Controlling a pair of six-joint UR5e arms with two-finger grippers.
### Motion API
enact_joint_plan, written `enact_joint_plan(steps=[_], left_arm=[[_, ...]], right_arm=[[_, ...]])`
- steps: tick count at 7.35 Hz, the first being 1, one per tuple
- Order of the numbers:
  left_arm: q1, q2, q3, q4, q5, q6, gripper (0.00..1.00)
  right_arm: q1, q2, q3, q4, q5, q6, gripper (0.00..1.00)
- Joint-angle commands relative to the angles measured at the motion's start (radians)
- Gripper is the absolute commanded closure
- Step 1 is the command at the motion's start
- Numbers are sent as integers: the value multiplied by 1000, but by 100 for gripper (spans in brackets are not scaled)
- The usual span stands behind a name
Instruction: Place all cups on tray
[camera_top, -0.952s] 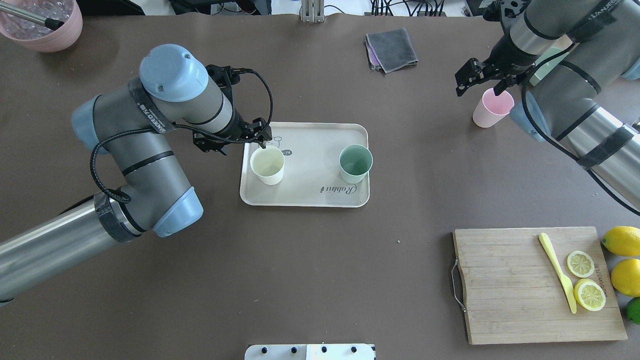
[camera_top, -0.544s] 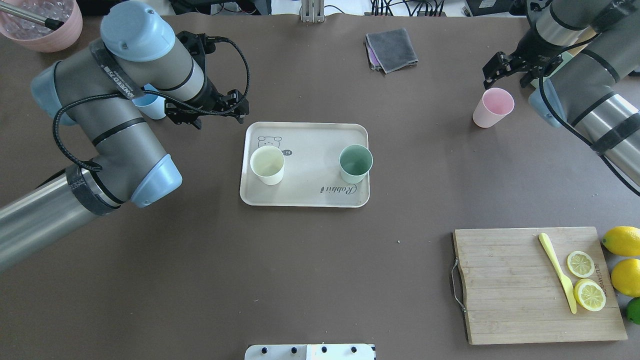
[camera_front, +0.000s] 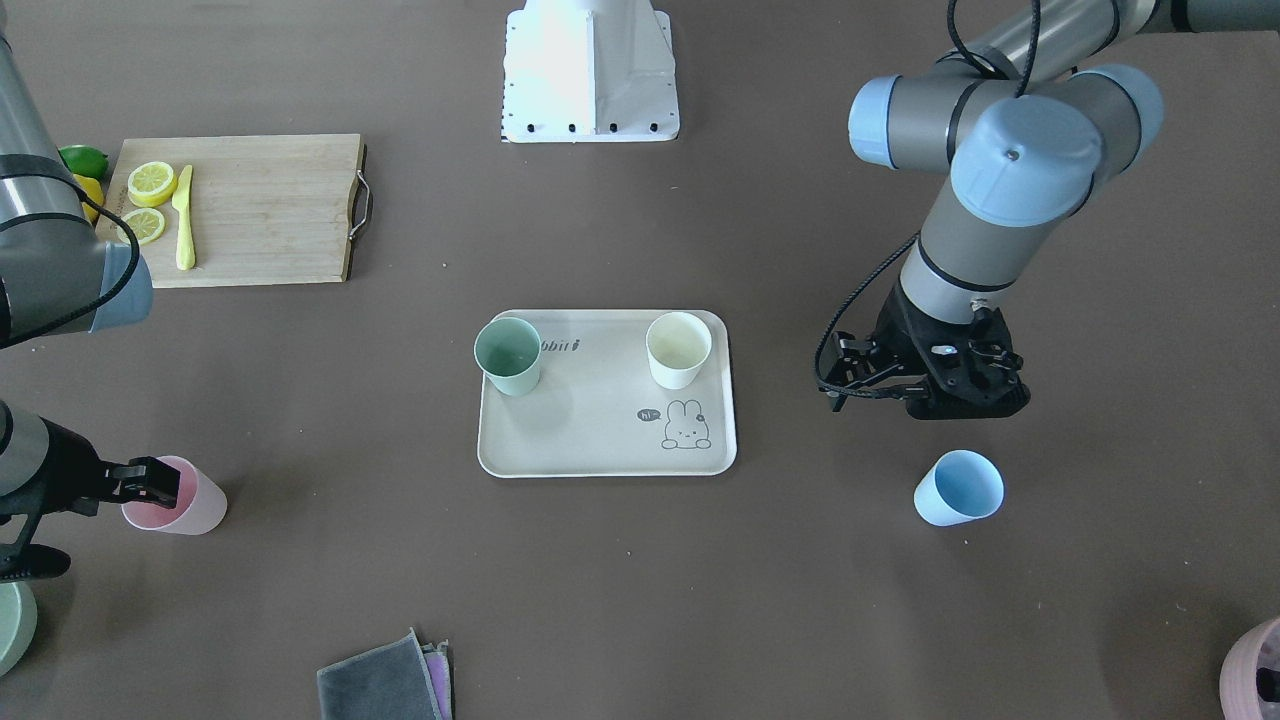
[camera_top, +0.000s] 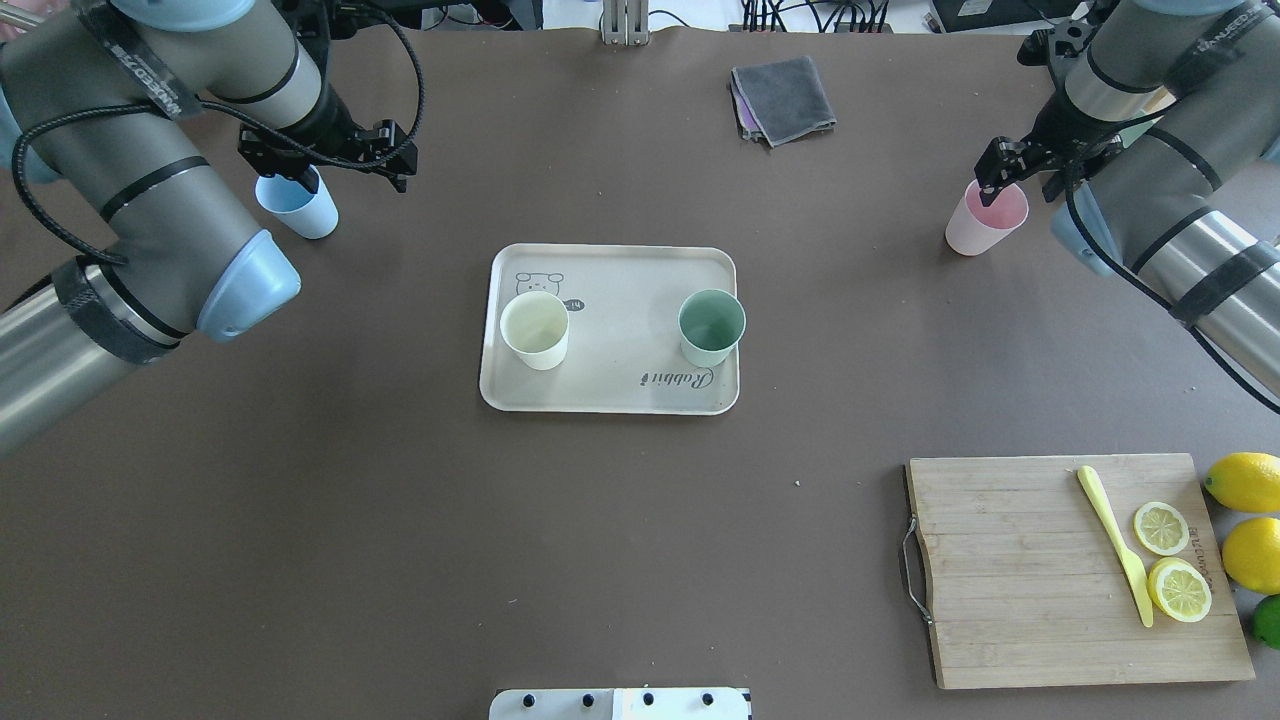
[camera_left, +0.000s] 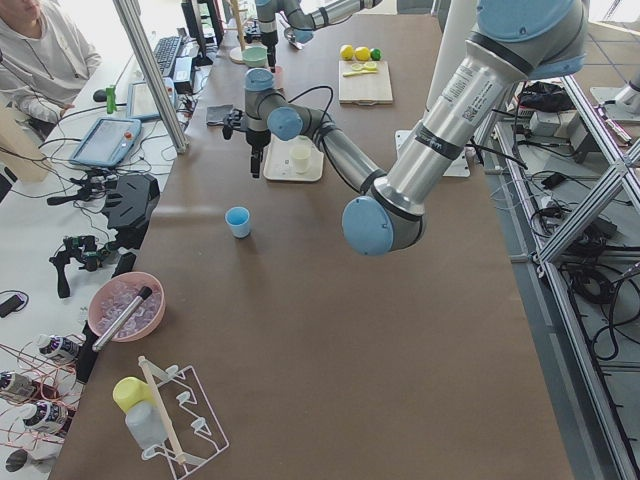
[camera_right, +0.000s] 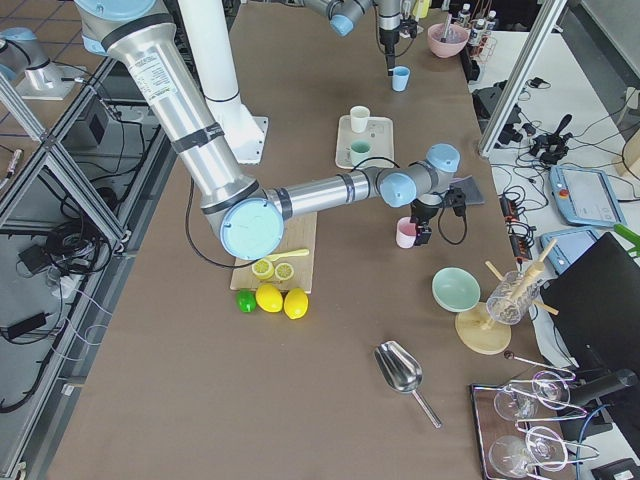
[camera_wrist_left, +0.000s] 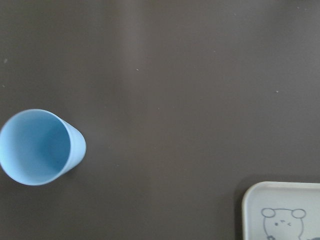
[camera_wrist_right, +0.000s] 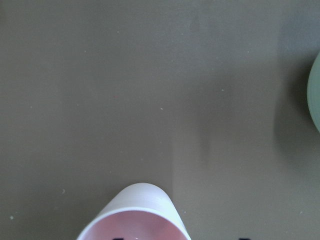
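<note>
Half the job is done: the cream cup and the mint-green cup stand upright on the tray, well apart from each other, while the light-blue cup and the pale-pink cup stand upright on the bare bench, far out to either side of the tray. The step in hand looks like both arms going for a pick at once. The right hand is spread at the pink cup's rim. The left hand also looks spread, though less plainly, and holds nothing. For the right, the next move is probably a short drop and a pinch on the cup wall, then a carry to the free strip of tray. The left likely has to centre itself on the blue cup first. From overhead, the left hand seems to overlap the blue cup. The front-facing view shows clear bench between them, so the hand is apart from the cup, and the left wrist camera agrees, with the cup off at the left edge rather than centred. The right wrist camera adds what no fixed view resolves: dark tips at the bottom edge, one seemingly inside the pink mouth and one outside, astride the wall and not yet closed.
</note>
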Motion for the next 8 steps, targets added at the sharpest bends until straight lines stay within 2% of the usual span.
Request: enact_joint_plan(steps=[1,4,6,8], left_arm=[[-91,19,81,-9,-2,177,3],[-131,18,296,-214,-5,187,3],[-129,19,373,-305,-62,144,3],[-110,52,390,-394,-91,107,7]], right_arm=[[-11,-8,1,0,1,2,100],[-15,14,8,-6,16,29,100],[-47,90,19,-6,36,135,100],[-98,161,24,-3,41,279,100]])
